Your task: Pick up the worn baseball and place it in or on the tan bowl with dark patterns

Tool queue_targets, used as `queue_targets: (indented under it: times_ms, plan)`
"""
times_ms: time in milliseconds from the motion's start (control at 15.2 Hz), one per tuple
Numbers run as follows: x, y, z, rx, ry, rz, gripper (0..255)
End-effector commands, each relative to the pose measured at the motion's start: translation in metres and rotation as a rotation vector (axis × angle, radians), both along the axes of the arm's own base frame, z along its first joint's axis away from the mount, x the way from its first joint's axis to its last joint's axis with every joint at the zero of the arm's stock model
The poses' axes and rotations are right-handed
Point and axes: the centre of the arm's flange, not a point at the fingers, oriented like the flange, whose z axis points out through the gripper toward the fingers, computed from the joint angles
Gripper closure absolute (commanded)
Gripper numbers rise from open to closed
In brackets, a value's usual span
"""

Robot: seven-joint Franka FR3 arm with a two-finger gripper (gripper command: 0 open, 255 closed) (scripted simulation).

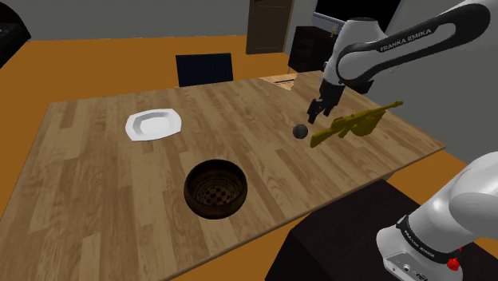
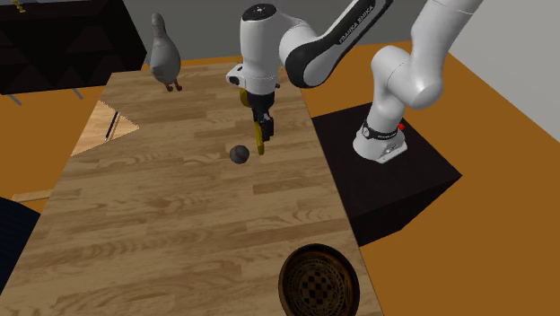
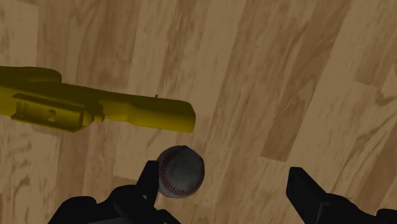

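Working across the shoulder view from its left: the plate (image 1: pixel 153 124) lies well apart from the ball (image 1: pixel 299 132), far to its left, and takes no part in this step. The bowl (image 1: pixel 215 187), dark brown with a chequered pattern inside, stands on the table (image 1: pixel 88 184) left of the ball and nearer the camera, with bare wood between the two. The ball rests on the table and is not held. It is grey, and the wrist view shows reddish seams on it. The gripper (image 1: pixel 318 113) hovers just right of the ball and above it, jaws spread wide. In the wrist view the ball sits between the fingers (image 3: pixel 149 183), close against one and well apart from the other. The gun (image 1: pixel 351 124), yellow, lies right of the ball, with one end just beside it and a thin strip of wood showing between them. The step in hand appears to be alignment before the grasp. Recommended procedure: shift the gripper sideways until the ball is centred between the fingers, then descend vertically until the pads flank its widest girth. Hold the jaws wide during descent, because an off-centre finger would likely nudge the ball and set it rolling. Keep the fingers clear of the gun. Close evenly, lift straight up, then carry the ball toward the bowl.
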Motion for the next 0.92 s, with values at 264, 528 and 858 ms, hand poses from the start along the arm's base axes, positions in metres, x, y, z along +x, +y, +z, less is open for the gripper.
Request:
queue_targets:
  times_ms: [264, 528, 858]
  plan:
    - [0.047, -0.018, -0.059, -0.032, -0.039, 0.012, 0]
    - [0.077, -0.028, -0.091, -0.051, -0.062, 0.018, 0]
    - [0.08, -0.03, -0.117, -0.051, -0.062, 0.018, 0]
